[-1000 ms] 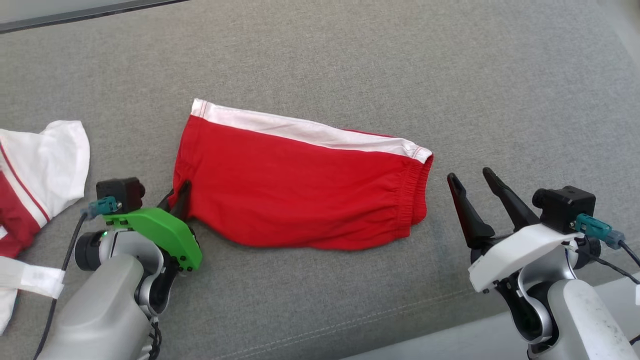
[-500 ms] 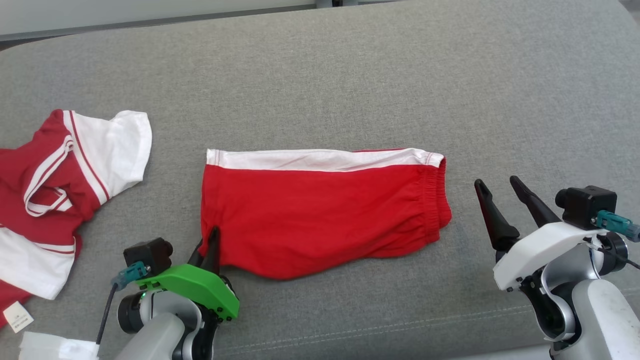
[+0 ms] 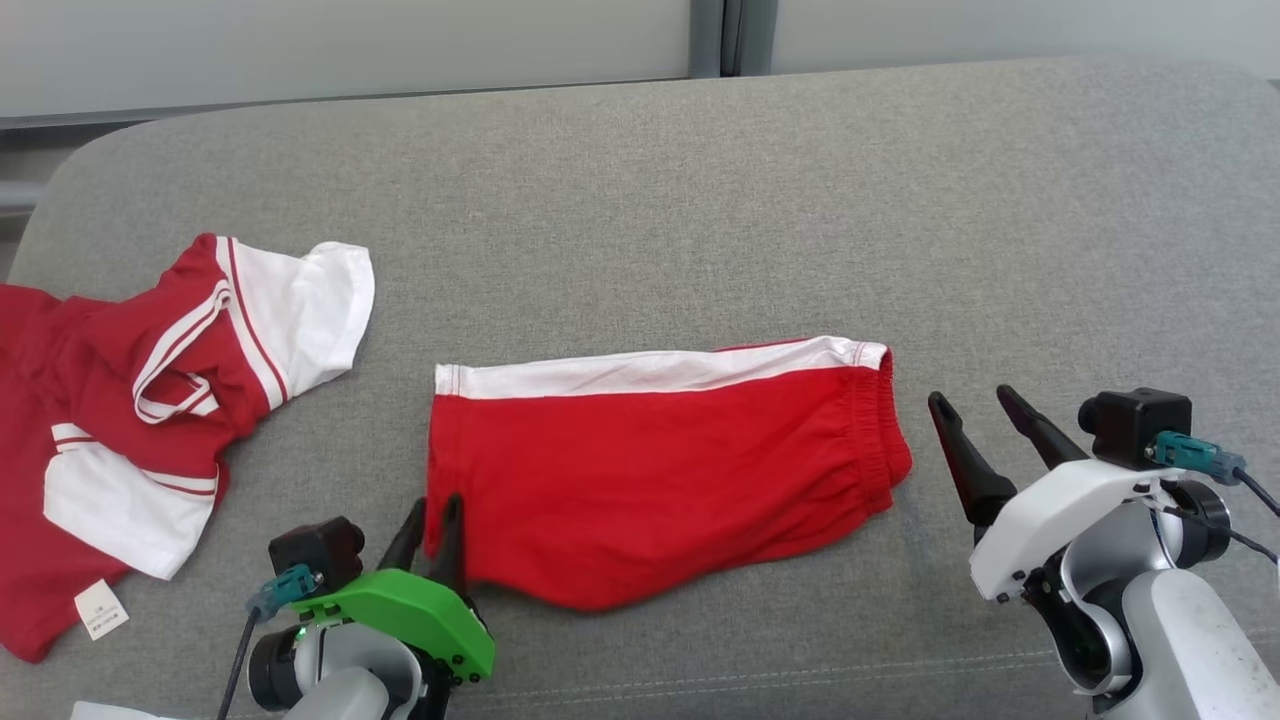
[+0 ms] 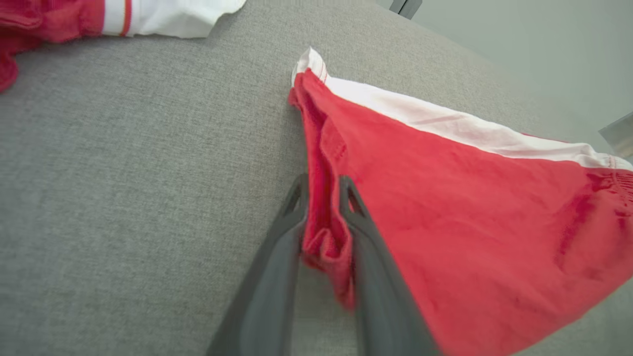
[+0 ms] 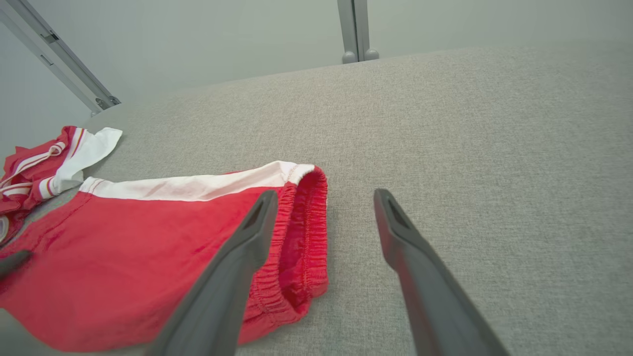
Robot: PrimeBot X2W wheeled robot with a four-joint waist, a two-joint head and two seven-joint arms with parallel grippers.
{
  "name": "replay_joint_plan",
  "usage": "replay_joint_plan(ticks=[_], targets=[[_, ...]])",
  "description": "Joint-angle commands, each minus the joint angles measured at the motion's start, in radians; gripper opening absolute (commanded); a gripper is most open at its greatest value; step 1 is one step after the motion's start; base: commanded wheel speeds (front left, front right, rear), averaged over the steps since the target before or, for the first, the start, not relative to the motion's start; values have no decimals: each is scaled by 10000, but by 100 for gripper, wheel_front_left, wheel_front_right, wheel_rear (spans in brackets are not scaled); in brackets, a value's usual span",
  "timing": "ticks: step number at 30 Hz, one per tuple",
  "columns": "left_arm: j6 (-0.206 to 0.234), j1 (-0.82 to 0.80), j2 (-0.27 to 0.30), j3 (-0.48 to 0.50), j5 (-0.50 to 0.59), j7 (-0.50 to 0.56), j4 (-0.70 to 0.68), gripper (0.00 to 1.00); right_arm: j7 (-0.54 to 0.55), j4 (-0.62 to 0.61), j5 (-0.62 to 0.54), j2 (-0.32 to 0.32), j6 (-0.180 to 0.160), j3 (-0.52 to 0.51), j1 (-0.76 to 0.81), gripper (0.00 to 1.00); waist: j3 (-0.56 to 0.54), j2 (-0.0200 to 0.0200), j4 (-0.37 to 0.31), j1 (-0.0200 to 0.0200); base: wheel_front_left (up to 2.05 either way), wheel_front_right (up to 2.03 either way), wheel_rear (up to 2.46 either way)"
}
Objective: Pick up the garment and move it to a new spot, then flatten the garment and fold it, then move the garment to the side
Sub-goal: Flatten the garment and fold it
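Note:
The garment (image 3: 660, 470) is a pair of red shorts with a white side band, lying flat and folded on the grey cushion. My left gripper (image 3: 433, 515) sits at its near left corner. In the left wrist view the two fingers of the left gripper (image 4: 321, 185) stand a little apart with a bunched fold of the garment (image 4: 470, 198) pinched between them. My right gripper (image 3: 975, 405) hovers open just right of the elastic waistband, holding nothing. In the right wrist view the right gripper (image 5: 326, 198) straddles bare cushion beside the garment (image 5: 148, 247).
A crumpled red and white shirt (image 3: 150, 400) lies at the far left, also seen as the shirt (image 5: 44, 163) in the right wrist view. The grey cushion (image 3: 700, 200) stretches back to a pale wall (image 3: 300, 40); its front seam (image 3: 800, 670) runs near my arms.
The head camera has tilted up, so the whole picture slid down and the wall came into sight. My left gripper's fingers have parted slightly around the fold. The right gripper stays open.

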Motion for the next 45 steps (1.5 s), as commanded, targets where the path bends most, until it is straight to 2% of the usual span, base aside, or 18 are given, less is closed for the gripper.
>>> replay_joint_plan(ticks=[1,7,12,16,24,31,45], targets=[[105,80,30,45,176,-98,-4,100,-32,73,32,-9,-11,28,-3,100,-74,0,18,0,0,0,0],[486,-125,432,249,1274,-235,-415,100,-140,263,-13,43,-11,-90,64,100,-304,0,100,0,0,0,0],[901,479,798,1016,2624,-238,-1728,100,-247,371,-201,169,-9,-395,418,100,-716,0,290,0,0,0,0],[1053,892,1126,1314,3081,-243,-2339,100,-275,538,-506,217,-11,-565,749,100,-960,0,462,0,0,0,0],[1301,1457,1483,1489,3196,-241,-3095,100,-244,954,-664,440,-9,-616,1128,100,-1184,0,876,0,0,0,0],[1564,1633,1588,1505,3226,-135,-3712,100,-410,1593,-572,659,-11,-689,795,100,-1105,0,1409,0,0,0,0],[1479,1300,1370,1351,3233,-76,-3927,100,-938,4543,-996,820,-9,-1518,-677,100,-591,0,2488,0,0,0,0]])
